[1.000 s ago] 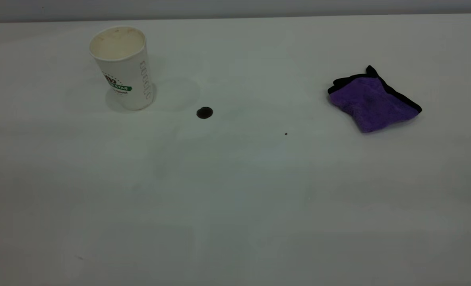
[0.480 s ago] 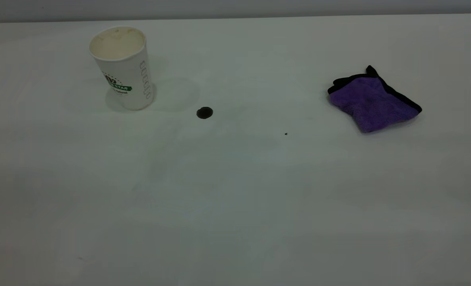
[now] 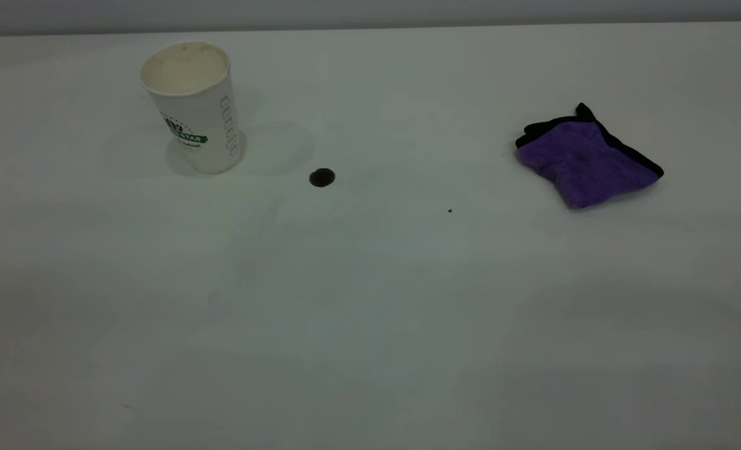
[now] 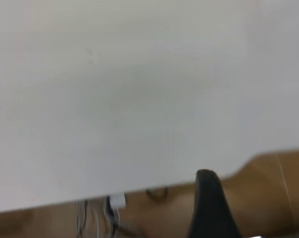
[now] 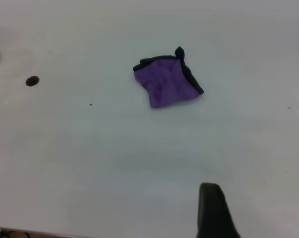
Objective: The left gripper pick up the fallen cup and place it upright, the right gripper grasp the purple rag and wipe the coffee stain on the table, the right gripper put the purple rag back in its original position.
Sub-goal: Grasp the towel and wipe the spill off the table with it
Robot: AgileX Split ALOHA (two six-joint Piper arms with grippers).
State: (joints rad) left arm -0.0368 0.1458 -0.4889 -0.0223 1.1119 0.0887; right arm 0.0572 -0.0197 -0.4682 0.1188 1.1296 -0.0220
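The white cup (image 3: 192, 106) stands upright at the back left of the table (image 3: 370, 312), mouth up. The coffee stain (image 3: 322, 177), a small dark round spot, lies just right of the cup and also shows in the right wrist view (image 5: 32, 81). The purple rag (image 3: 586, 162) lies folded at the back right, untouched; it also shows in the right wrist view (image 5: 167, 84). Neither gripper shows in the exterior view. My left gripper (image 4: 209, 208) hangs over the table's edge, far from the cup. My right gripper (image 5: 214, 210) is above bare table, well short of the rag.
A tiny dark speck (image 3: 449, 210) lies between the stain and the rag. In the left wrist view the table's edge (image 4: 139, 187) runs across, with brown floor and cables (image 4: 115, 208) below it.
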